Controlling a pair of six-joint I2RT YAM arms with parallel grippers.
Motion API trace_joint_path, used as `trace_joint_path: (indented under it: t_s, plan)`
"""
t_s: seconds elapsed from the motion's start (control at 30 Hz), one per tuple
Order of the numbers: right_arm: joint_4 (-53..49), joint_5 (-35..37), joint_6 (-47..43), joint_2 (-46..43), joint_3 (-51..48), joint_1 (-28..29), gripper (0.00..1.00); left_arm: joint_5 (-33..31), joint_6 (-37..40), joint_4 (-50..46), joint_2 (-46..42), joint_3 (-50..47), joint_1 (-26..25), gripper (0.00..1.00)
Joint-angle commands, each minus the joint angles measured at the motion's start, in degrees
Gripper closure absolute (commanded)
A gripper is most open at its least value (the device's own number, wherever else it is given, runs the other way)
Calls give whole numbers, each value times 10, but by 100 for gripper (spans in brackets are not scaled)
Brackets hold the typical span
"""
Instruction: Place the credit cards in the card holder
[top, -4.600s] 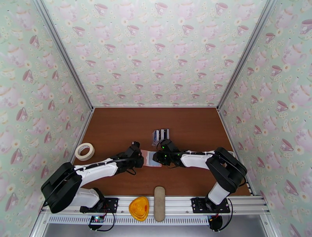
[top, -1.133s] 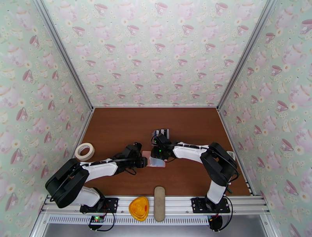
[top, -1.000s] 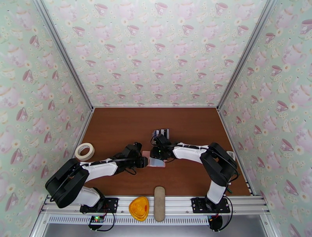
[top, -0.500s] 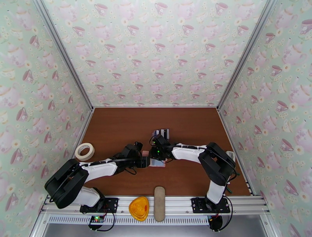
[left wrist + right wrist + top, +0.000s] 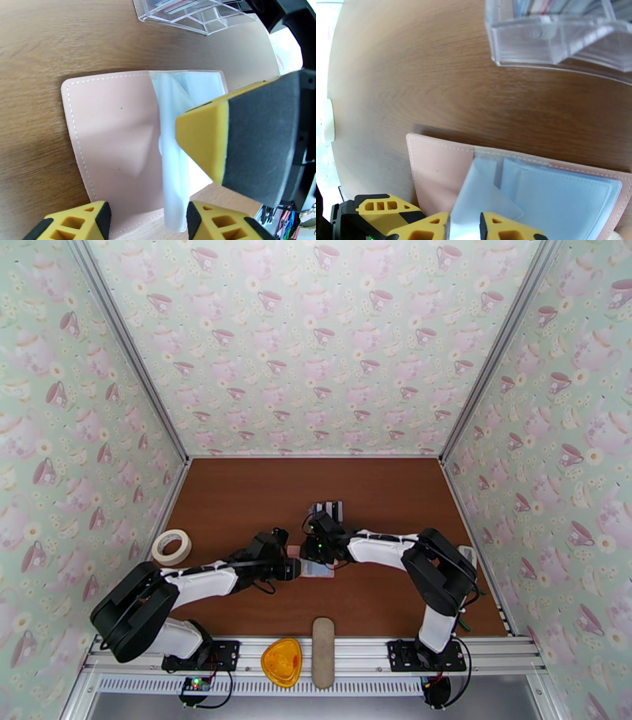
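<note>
Left wrist: pink card holder (image 5: 114,138), apparently open

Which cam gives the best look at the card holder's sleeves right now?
Right wrist: the card holder lies open, its clear sleeves face-on, one lifted. Left wrist shows the pink inside and one sleeve edge-on. Top external: tiny, mostly covered.

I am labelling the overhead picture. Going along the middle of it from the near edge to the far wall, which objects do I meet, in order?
beige oval case → pink card holder → credit cards, standing in a clear rack
</note>
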Motion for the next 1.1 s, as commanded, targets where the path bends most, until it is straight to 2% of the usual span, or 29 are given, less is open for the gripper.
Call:
trace_joint_path:
  t_s: [0.0,0.23,0.47,1.07]
  plan:
    - [-11,2,2,-17,19,4,73,-23,9,-48,4,1,4,44]
    - [-27,7,-4,-37,21,4,72,-24,9,-50,3,5,4,45]
    - [-43,13,-9,-60,21,2,72,-26,11,-55,2,12,4,51]
    - [-22,11,1,-99,-42,1,70,-14,23,-70,0,47,6,51]
